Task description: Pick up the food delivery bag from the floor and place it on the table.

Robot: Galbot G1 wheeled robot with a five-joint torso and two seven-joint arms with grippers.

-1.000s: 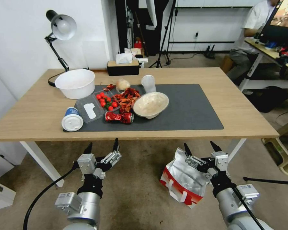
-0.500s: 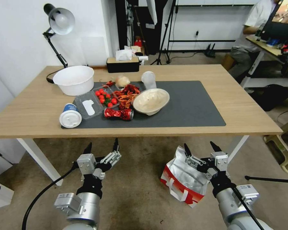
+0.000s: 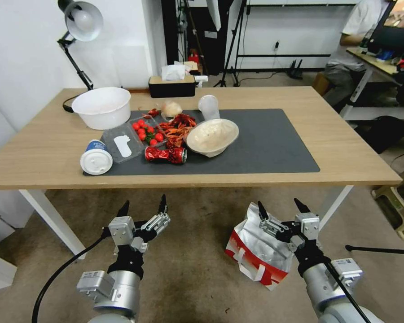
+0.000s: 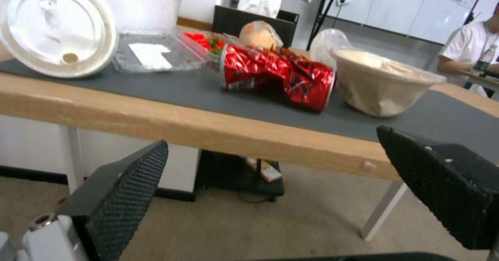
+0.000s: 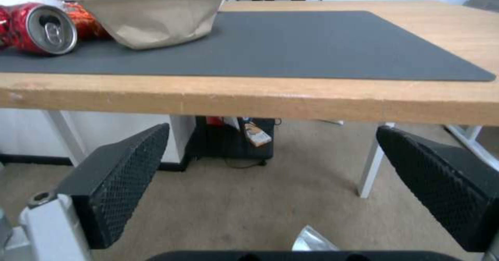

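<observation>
The food delivery bag (image 3: 252, 246) stands open on the floor (image 3: 188, 255) in front of the table (image 3: 345, 152), showing its silver foil lining, red panels and white straps. My right gripper (image 3: 278, 202) hangs open just above the bag's right side, apart from it. In the right wrist view the right gripper (image 5: 270, 183) faces the table's front edge (image 5: 312, 101), and a foil corner of the bag (image 5: 312, 242) peeks in below. My left gripper (image 3: 143, 201) is open too, held over bare floor left of the bag; the left wrist view has the left gripper (image 4: 270, 190) empty.
The dark mat (image 3: 265, 148) carries a crushed red can (image 3: 166, 154), a beige bowl (image 3: 212, 136), a lidded cup (image 3: 95, 158) and food scraps. A white bowl (image 3: 102, 106) and a lamp (image 3: 78, 27) stand at the left. White table legs (image 3: 54, 220) flank the floor; a tripod leg (image 3: 381, 250) lies right.
The whole head view has shifted, with the table sliding slightly up the picture: the camera moved. Both open grippers and the bag keep their places.
</observation>
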